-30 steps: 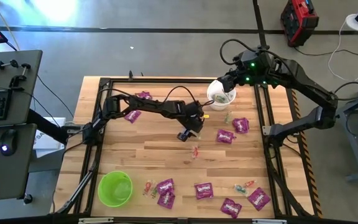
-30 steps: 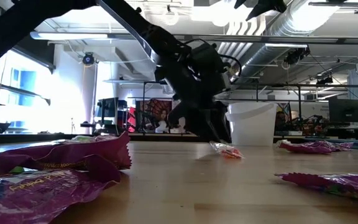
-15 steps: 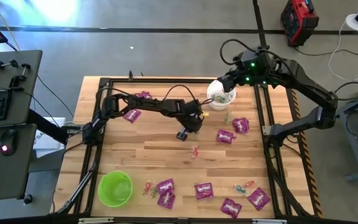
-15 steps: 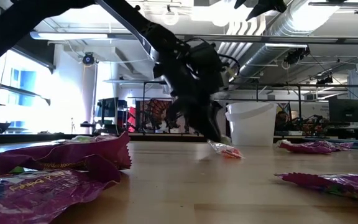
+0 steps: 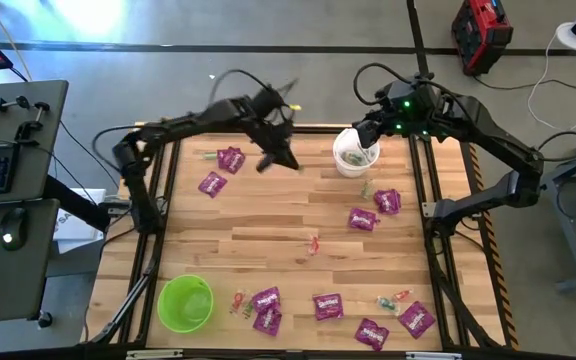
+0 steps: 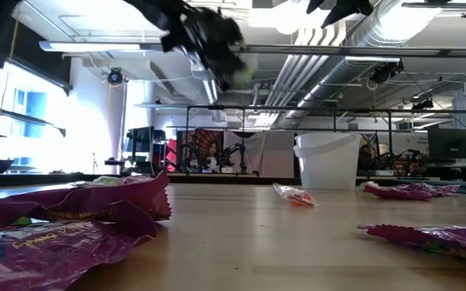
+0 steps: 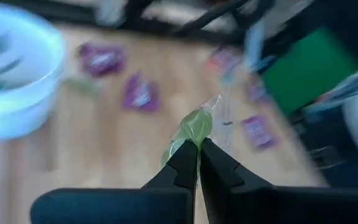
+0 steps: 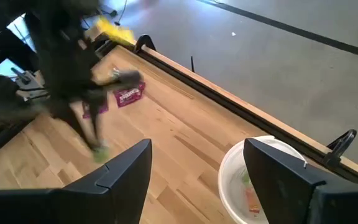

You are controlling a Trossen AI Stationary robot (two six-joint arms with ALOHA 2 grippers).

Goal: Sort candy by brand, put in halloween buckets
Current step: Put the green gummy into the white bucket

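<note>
My left gripper [image 5: 286, 163] hangs high over the table's far side, left of the white bucket [image 5: 355, 155], shut on a small green clear-wrapped sweet [image 7: 194, 127]. My right gripper [image 8: 197, 180] waits open above the white bucket [image 8: 260, 180], which has a few sweets inside. The lime green bucket [image 5: 185, 303] stands at the near left corner. Purple packets [image 5: 363, 218] and small wrapped sweets [image 5: 314, 243] lie flat on the wood. My left gripper pinches the green sweet between its two fingertips [image 7: 188, 163]. The green lump and its clear wrapper tail [image 7: 219, 109] stick out beyond the tips. The fingers slant downward, and the sweet is lifted clear of the table.
Two purple packets [image 5: 230, 157] lie near the far left below the left arm, two more [image 5: 387, 200] right of centre, and several [image 5: 328, 306] along the near edge with small sweets [image 5: 393, 298]. A black frame [image 5: 158, 200] rims the table; the middle boards are bare.
My left gripper has shut on the green sweet at the table's middle, then risen fast and swung toward the far edge, rolling its wrist. The sweet has been lifted clear of the wood. The red sweet beside it has stayed in place.
</note>
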